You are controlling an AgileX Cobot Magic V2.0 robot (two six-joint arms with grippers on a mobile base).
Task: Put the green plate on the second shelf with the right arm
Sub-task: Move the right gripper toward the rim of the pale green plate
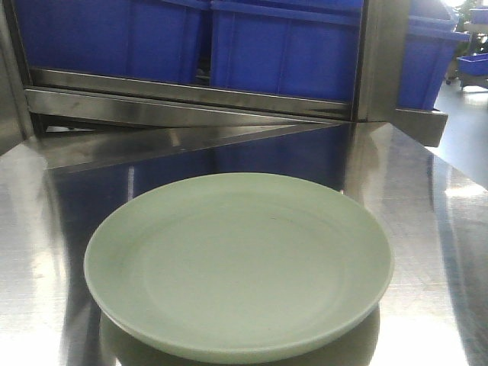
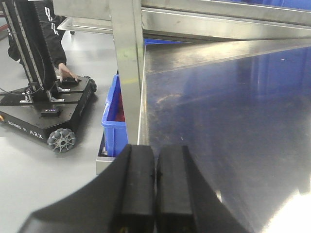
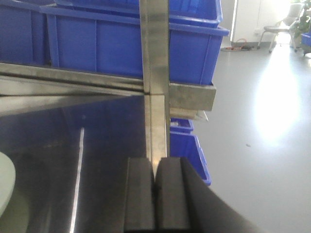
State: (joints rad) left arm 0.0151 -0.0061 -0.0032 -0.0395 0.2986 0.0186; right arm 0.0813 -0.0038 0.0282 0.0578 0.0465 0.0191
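Note:
The green plate lies flat on the shiny steel surface close to the front camera, pale sage with a broad raised rim. Its edge shows at the far left of the right wrist view. My right gripper is shut with nothing between its fingers, hovering over the steel surface's right edge, to the right of the plate. My left gripper is also shut and empty, over the surface's left edge. Neither gripper appears in the front view. Above and behind the plate runs a steel shelf rail.
Blue plastic bins fill the shelf above the rail. Steel uprights stand at both corners. More blue bins sit below the surface. On the floor at the left stand a black wheeled base and a person.

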